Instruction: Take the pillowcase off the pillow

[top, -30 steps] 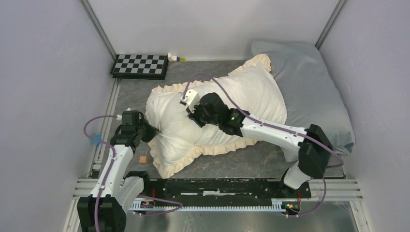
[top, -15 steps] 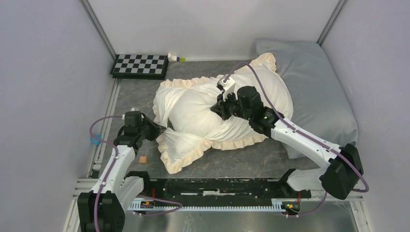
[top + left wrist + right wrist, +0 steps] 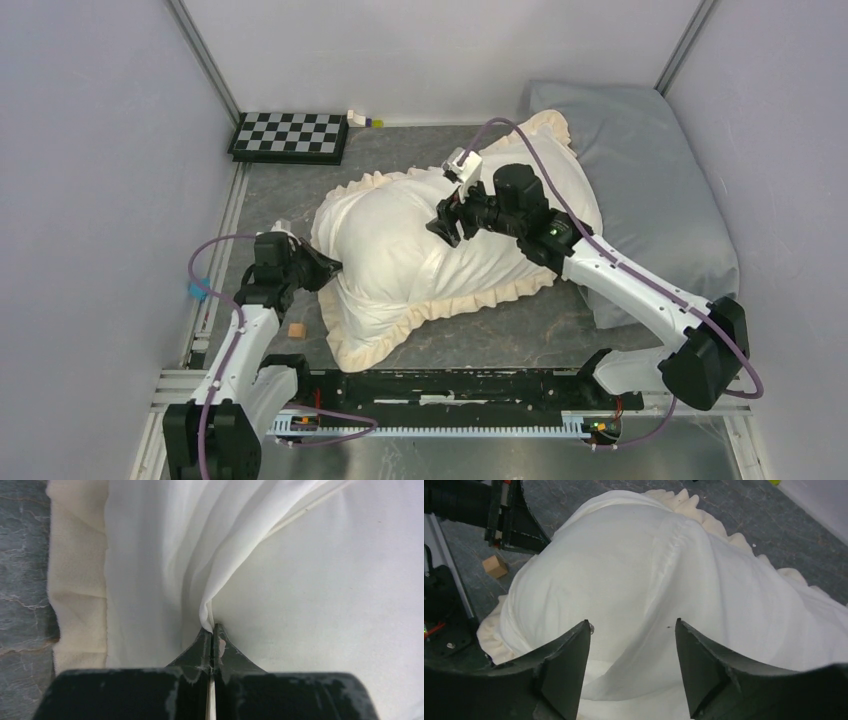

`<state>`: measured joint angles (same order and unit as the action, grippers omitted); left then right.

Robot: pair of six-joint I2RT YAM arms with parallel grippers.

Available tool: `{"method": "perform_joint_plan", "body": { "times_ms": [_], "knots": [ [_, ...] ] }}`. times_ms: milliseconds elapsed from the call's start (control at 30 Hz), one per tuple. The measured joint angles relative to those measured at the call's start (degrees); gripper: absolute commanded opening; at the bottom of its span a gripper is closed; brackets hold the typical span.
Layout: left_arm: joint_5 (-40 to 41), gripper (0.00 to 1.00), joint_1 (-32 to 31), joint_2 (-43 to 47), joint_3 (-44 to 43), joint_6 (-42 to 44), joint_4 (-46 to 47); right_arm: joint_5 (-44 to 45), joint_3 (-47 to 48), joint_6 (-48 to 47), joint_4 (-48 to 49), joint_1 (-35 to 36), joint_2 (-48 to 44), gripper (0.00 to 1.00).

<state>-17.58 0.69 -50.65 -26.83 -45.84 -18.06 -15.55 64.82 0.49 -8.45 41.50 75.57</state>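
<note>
Since 1 second ago the right gripper (image 3: pixel 446 224) has swung toward the far right and let go. Its 2 fingers (image 3: pixel 566 670) now stand wide apart above the pillowcase (image 3: pixel 400 255). The left gripper (image 3: pixel 212 632) is clamped on a fold of cream fabric at the cover's left edge. The bulging pillowcase lies mid-way across the table (image 3: pixel 275 195), its far corner touching the blue-grey pillow (image 3: pixel 650 190). The pillow is in plain view beside it.

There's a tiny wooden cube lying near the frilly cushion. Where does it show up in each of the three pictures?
Top view: the wooden cube sits lower left, just off the pillowcase frill.
Left wrist: not in view.
Right wrist: far left, upper part.
Shared landmark: the cream frill, seen in all three.
</note>
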Motion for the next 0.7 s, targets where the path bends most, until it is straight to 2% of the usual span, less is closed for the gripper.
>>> {"method": "perform_joint_plan", "body": {
  "times_ms": [33,200,367,500,567,700],
  "knots": [
    [-0.3,0.03,0.0,0.5,0.0,0.2,0.1,0.3,0.0,-0.1,-0.1,0.2,-0.1,0.98],
    [-1.9,0.02,0.0,2.2,0.0,1.0,0.8,2.3,-0.8,-0.5,1.9,1.1,-1.3,0.98],
    [-0.6,0.02,0.0,2.4,-0.8,1.5,-0.2,3.8,-2.4,4.9,9.6,0.4,-3.2,0.98],
    [-0.4,0.02,0.0,2.8,-1.7,1.5,-0.3,1.4,-3.1,9.4,15.9,-1.9,-2.5,0.98],
    [-0.2,0.02,0.0,3.3,-1.7,1.5,-0.3,1.2,-1.0,9.5,15.6,-1.6,0.3,0.98],
    [0.9,0.02,0.0,4.9,-1.7,2.0,-0.3,7.3,9.9,5.3,8.6,5.4,10.1,0.98]
  ]
}}
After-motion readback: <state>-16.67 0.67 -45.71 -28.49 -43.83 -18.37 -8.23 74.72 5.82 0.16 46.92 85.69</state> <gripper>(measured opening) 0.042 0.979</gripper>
